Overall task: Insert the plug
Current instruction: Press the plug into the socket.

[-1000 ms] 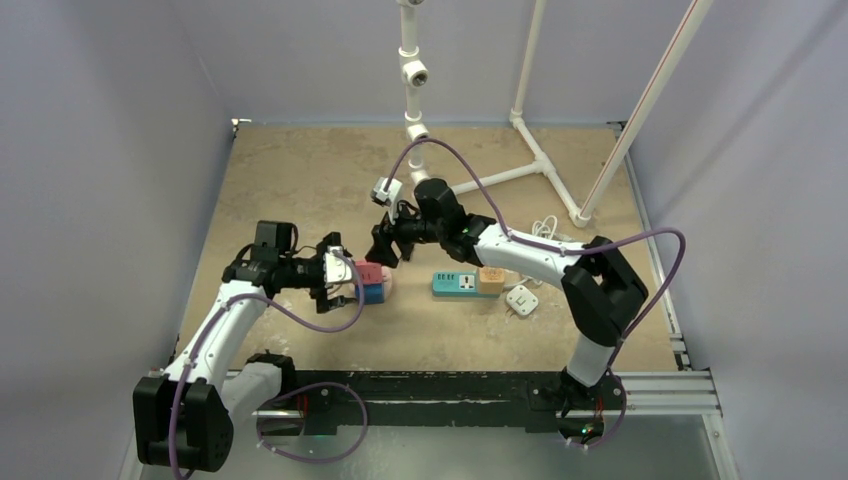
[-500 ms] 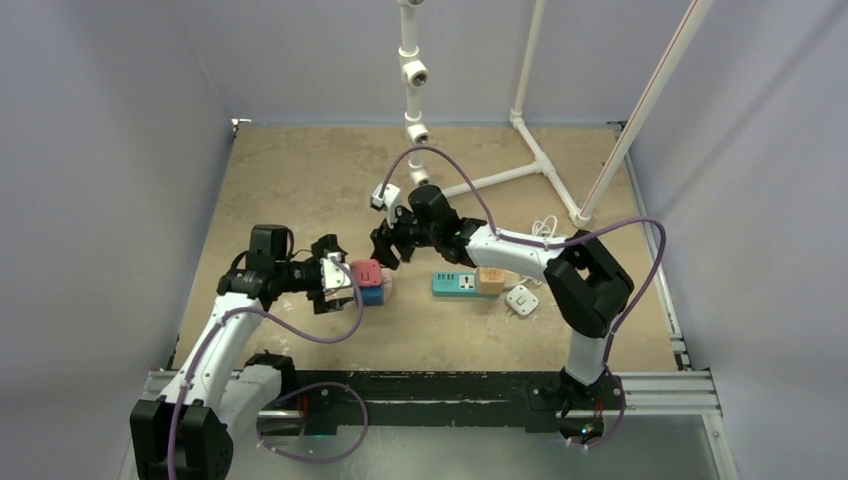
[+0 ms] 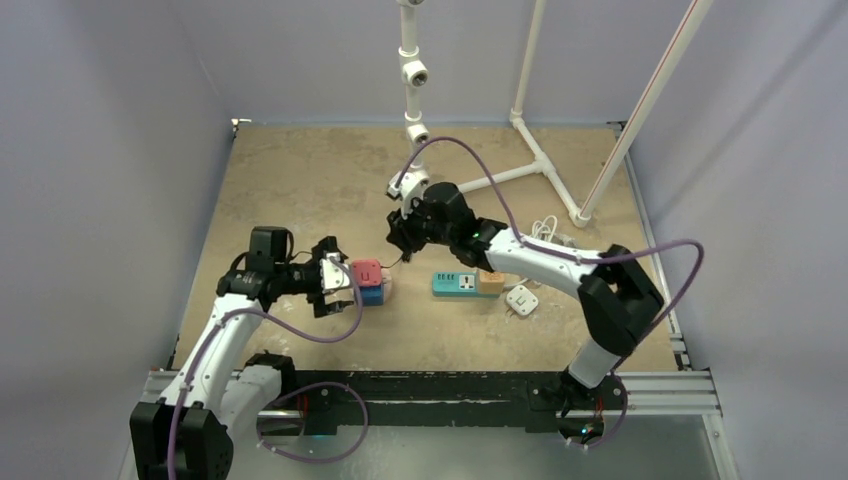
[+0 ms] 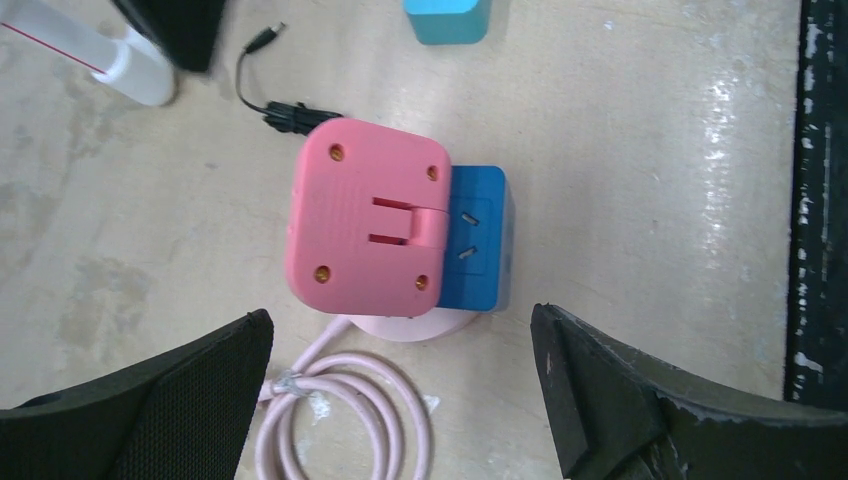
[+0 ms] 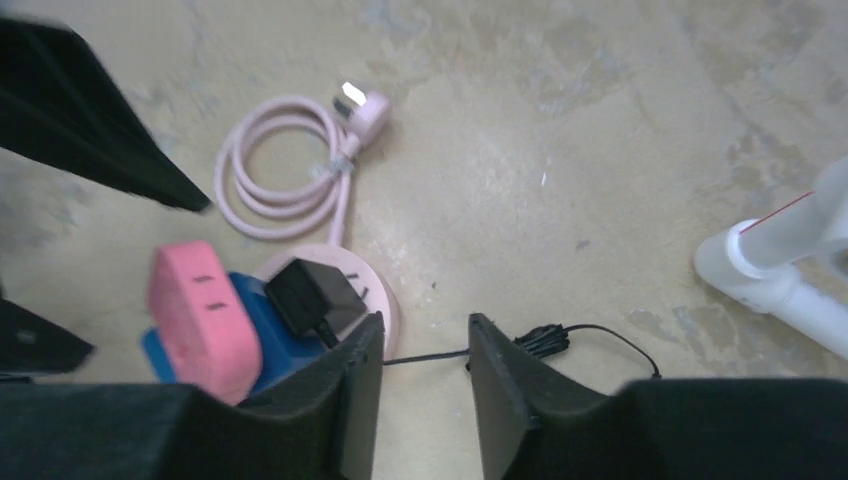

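Over the last second the right gripper [image 3: 397,245] has drawn a little to the right and toward the far side. Its wrist has rolled but the wrist camera [image 3: 408,186] still sits above the fingers. The right elbow [image 3: 622,300] has swung outward toward the right edge of the worktop [image 3: 290,180], and the purple cable [image 3: 470,150] now arches higher. The left arm's shoulder link [image 3: 180,445] has sunk lower in the top view, and the left gripper [image 3: 335,275] seems to have settled slightly nearer the arm bases beside the pink adapter [image 3: 366,271], though that shift is too small to be sure of.
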Controlling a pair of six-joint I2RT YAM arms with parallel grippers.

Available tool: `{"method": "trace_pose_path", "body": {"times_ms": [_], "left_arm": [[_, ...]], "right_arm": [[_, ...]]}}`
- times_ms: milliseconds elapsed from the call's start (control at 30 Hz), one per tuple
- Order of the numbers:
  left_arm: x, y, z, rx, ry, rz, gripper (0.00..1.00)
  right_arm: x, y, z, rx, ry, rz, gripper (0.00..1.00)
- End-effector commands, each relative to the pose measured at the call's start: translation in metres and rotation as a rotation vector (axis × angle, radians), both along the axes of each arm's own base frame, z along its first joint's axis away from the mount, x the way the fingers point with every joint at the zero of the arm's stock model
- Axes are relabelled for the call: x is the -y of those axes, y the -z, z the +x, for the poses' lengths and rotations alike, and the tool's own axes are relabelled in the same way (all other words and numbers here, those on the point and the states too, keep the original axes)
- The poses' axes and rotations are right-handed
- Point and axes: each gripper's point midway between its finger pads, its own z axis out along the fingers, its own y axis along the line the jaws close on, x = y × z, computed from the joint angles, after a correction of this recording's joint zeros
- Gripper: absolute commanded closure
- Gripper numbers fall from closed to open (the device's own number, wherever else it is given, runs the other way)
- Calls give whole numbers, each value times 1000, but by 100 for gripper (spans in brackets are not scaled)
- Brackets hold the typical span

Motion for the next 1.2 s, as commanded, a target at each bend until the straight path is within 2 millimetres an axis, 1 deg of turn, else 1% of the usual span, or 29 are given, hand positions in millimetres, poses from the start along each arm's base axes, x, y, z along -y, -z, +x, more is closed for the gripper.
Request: {"method": "trace_pose_path", "body": {"times_ms": [0, 33, 100, 167, 267, 467, 567, 700, 767, 800, 833, 867, 1067, 1167], "left_arm": [[1, 6, -8, -46, 42, 3, 1], [1, 6, -8, -44, 39, 2, 1], [1, 5, -5, -29, 23, -1, 1], [-2, 4, 2, -7, -14, 1, 1], [-8, 7, 9, -9, -70, 20, 1], [-13, 18, 8, -40, -114, 35, 1], [-13, 18, 8, -41, -116, 29, 1], [-10, 18, 6, -55, -102, 17, 1], [-9, 17, 5, -53, -92, 15, 1], [-9, 17, 5, -51, -89, 14, 1], [-8, 16, 6, -49, -89, 13, 1], [-8, 16, 5, -49, -86, 11, 1], [-5, 16, 2, -52, -63, 0, 1], [-3, 16, 1, -59, -49, -10, 1]], "right_arm": [[6, -67, -5, 94, 24, 134, 73], [4, -72, -11, 87, 0, 151, 82], [-4, -78, -24, 73, -58, 168, 94], [-18, -79, -42, 55, -130, 177, 100], [-33, -67, -60, 23, -208, 172, 100], [-43, -48, -75, -22, -278, 160, 100], [-45, -39, -76, -35, -283, 145, 100], [-44, -34, -75, -34, -274, 137, 100], [-43, -25, -73, -42, -264, 118, 100], [-36, -70, -76, 28, -266, 181, 100], [-42, -23, -71, -35, -262, 103, 100], [-42, -14, -70, -44, -260, 86, 100], [-38, 5, -68, -65, -239, 51, 100], [-38, 6, -68, -64, -235, 49, 100]]}}
